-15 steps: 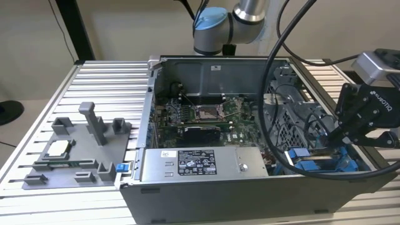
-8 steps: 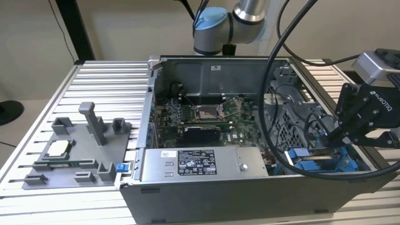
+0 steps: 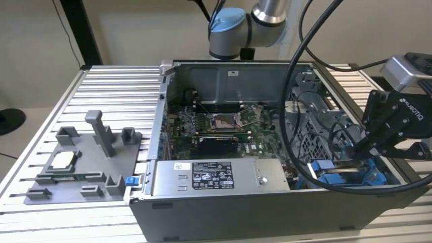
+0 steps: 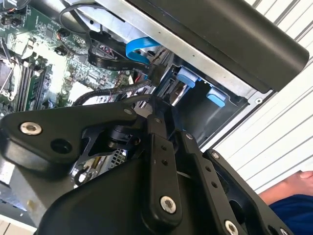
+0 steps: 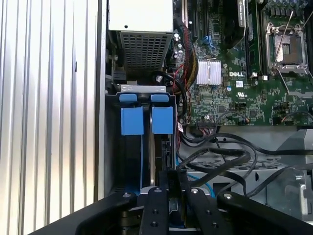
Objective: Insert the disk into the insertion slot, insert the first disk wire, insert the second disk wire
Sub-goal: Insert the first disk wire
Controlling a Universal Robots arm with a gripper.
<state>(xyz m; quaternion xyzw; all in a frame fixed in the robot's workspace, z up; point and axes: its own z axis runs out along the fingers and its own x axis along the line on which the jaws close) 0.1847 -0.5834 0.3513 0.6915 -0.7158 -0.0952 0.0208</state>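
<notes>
My gripper (image 3: 359, 151) reaches down into the open computer case at the exterior view's right, over the insertion slot (image 3: 345, 176), a grey metal bay with blue rails. In the first wrist view the bay's rim (image 5: 144, 88) carries two blue tabs (image 5: 163, 120). Below them the edge of what looks like the disk (image 5: 163, 152) stands in the bay. The gripper (image 5: 172, 177) has its fingers (image 4: 157, 147) drawn close together on a black disk wire (image 4: 117, 91), whose plug end sits at the bay's opening. How far the plug is seated is hidden.
A grey labelled power supply box (image 3: 202, 174) lies along the case front, with the motherboard (image 3: 223, 126) behind it. Thick black cables (image 3: 300, 96) loop over the case. A grey fixture tray (image 3: 81, 162) sits at the exterior view's left. A person's hand and blue sleeve (image 4: 293, 205) are beside the case.
</notes>
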